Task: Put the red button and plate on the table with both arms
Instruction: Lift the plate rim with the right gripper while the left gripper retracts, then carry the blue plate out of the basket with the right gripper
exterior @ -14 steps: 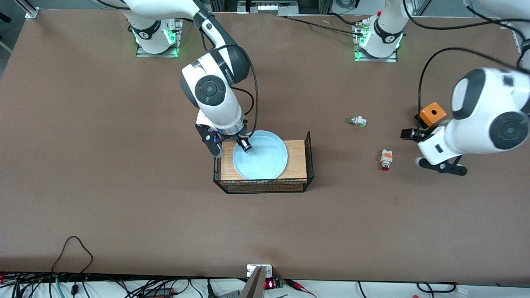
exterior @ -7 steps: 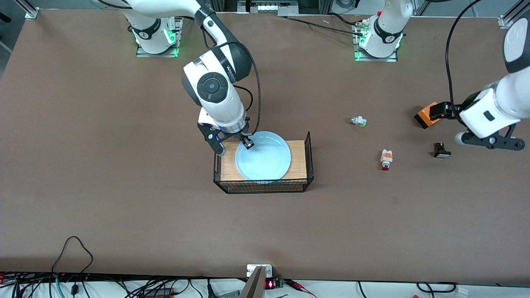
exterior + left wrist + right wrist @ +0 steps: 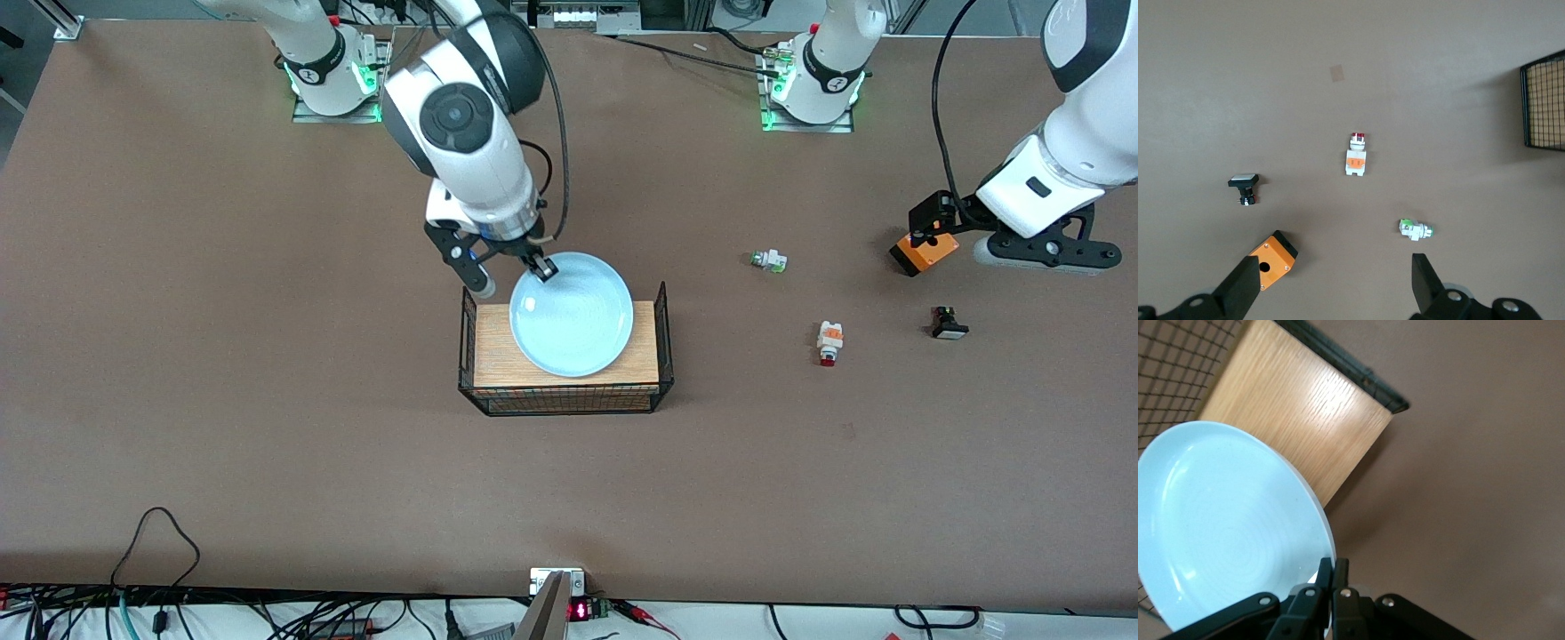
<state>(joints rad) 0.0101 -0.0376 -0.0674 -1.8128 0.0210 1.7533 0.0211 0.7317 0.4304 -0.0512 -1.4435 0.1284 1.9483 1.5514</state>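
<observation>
- Right gripper [image 3: 533, 267]: jaws pinched on the rim of the plate [image 3: 572, 313], at the edge toward the robots' bases. The plate hangs over the wood-topped wire basket [image 3: 565, 391], lifted clear of it, judging by the shadow on the wood.
- Right wrist view: both fingers [image 3: 1325, 577] are pressed against the plate's [image 3: 1225, 520] rim, one above and one below; bare table [image 3: 1471, 453] lies just beside the basket's [image 3: 1305, 407] end. The front view does not show this clamp so plainly.
- Next move for this arm, as I judge it: carry the plate sideways off the basket and lower it onto the table [image 3: 267, 400].
- Red button [image 3: 829, 342]: lies on the table toward the left arm's end, long axis running toward the front camera, red cap at the nearer end.
- Left gripper [image 3: 1036, 258]: up over the table beside the orange box [image 3: 925, 252], jaws spread and empty; the button lies toward the front camera and toward the table's middle from it. The left arm is much the nearer to it.
- Left wrist view: red button [image 3: 1356, 157], green-tipped piece [image 3: 1415, 230], small black switch [image 3: 1244, 187] and orange box [image 3: 1273, 259] lie well apart.
</observation>
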